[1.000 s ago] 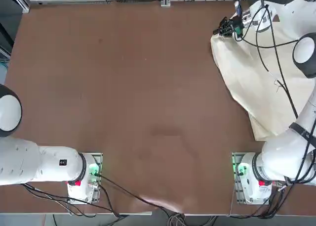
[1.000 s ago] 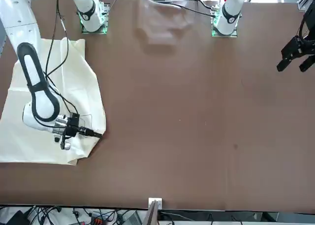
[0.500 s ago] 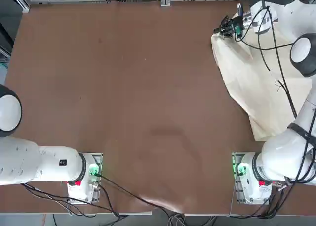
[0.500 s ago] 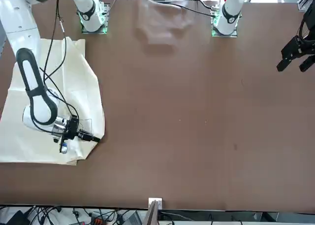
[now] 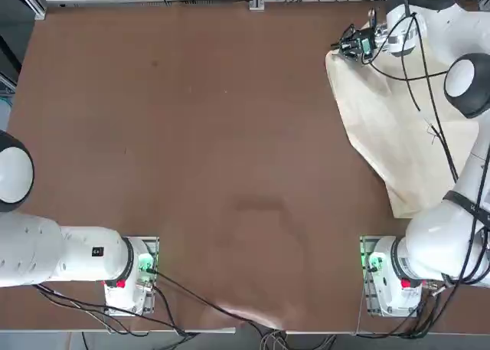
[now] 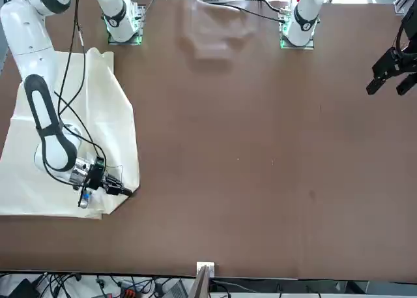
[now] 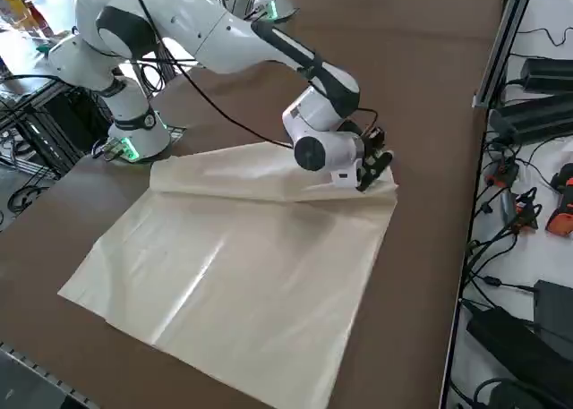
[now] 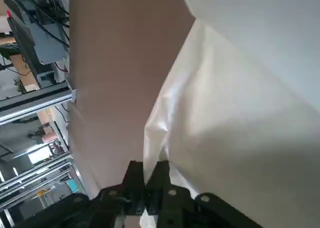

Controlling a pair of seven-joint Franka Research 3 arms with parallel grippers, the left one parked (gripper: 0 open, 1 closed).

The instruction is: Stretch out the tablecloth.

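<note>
Gripper (image 5: 346,43): at 1 o'clock in the top view, clamped on a cloth corner near the table's far edge.
Cloth (image 5: 406,128): cream sheet lying at 2 o'clock on the table (image 5: 191,135), one edge folded over itself beside the gripper.

Right tool (image 5: 350,44) clamped shut, arm extended far.

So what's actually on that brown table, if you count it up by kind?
Cloths: 1, the cream tablecloth, with one edge folded over.
Robot arms: 2, the right one with its gripper shut on the tablecloth's far corner, and the parked left arm.
Total: 3.
</note>
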